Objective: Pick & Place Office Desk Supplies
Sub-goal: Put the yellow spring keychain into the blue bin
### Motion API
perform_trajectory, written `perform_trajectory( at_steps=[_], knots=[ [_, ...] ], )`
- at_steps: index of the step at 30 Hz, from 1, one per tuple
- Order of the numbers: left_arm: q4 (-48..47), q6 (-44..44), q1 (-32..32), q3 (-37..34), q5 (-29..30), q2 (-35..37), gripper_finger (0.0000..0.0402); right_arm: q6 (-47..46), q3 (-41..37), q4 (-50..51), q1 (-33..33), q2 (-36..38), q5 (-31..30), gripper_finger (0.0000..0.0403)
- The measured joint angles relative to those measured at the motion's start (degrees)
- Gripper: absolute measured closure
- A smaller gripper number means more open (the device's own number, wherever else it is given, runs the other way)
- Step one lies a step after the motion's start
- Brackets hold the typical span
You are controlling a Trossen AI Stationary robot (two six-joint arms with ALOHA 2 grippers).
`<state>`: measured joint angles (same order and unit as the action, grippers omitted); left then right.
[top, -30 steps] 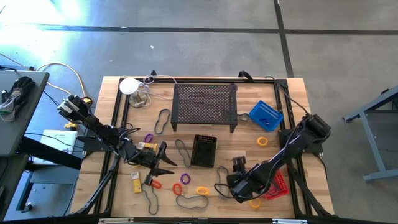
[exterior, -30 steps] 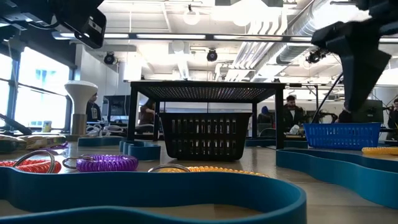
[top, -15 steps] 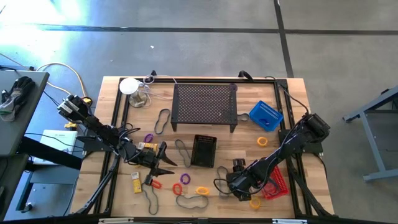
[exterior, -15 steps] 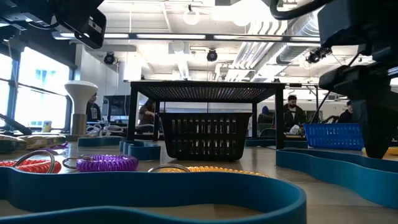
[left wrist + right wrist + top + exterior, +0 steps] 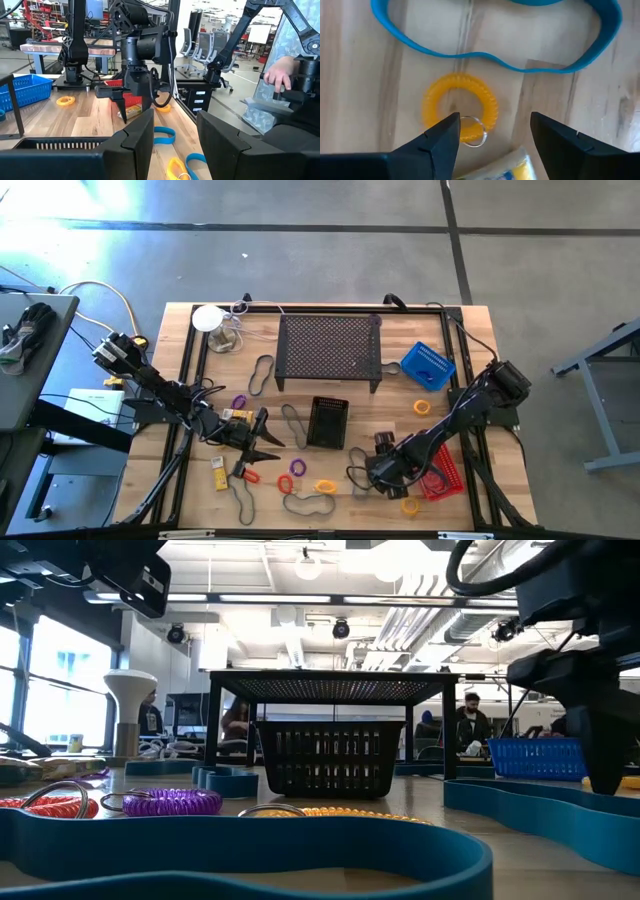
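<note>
right gripper (image 5: 492, 137) spread above yellow ring (image 5: 459, 114), blue band (image 5: 495, 59) beyond

Right arm is reaching in from the table's right edge, elbow bent, right gripper (image 5: 377, 471) pointing down near the front centre-right, fingers (image 5: 440, 137) spread apart. Left arm is lying low across the left side, left gripper (image 5: 262, 438) open, fingers (image 5: 135, 135) parted.

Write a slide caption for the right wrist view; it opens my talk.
Open right claw hovers above a yellow coil ring.
</note>
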<state>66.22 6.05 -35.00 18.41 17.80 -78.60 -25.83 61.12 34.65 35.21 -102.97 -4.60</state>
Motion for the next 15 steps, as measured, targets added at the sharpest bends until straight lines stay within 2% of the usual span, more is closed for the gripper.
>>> perform_trajectory(
  at_steps=[7, 15],
  knots=[
    [0.0, 1.8, 0.0, 0.0, 0.0, 0.0, 0.0257, 0.3, 0.0, 6.4, 0.0, -0.9, -2.9, 0.02],
    [-0.8, 5.3, -0.5, 0.0, 0.0, 0.0, 0.0257, -0.5, 0.1, 4.1, -0.1, -1.4, -3.1, 0.0205]
  ],
)
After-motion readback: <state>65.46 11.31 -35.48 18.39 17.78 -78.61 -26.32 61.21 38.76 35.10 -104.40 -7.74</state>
